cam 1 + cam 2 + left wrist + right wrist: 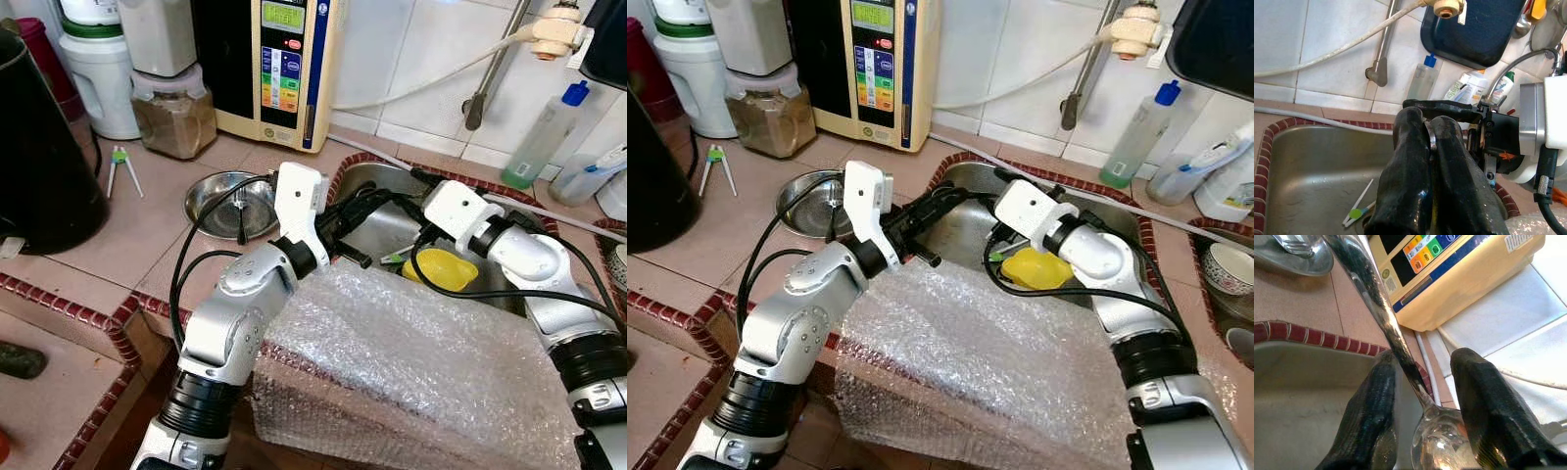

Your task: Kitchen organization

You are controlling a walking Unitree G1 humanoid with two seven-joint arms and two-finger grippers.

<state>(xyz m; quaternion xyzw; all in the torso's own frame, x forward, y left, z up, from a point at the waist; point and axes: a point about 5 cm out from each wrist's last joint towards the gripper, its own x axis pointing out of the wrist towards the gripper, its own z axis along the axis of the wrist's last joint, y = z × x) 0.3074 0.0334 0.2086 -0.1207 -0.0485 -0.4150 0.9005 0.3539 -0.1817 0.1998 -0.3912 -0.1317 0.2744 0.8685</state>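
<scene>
Both grippers meet over the stainless steel sink: the left gripper has its jaws pinched on the handle of a long shiny metal spoon, while the right gripper straddles its neck with jaws parted. Stiff, light, wet-slick — best held mid-handle.
</scene>
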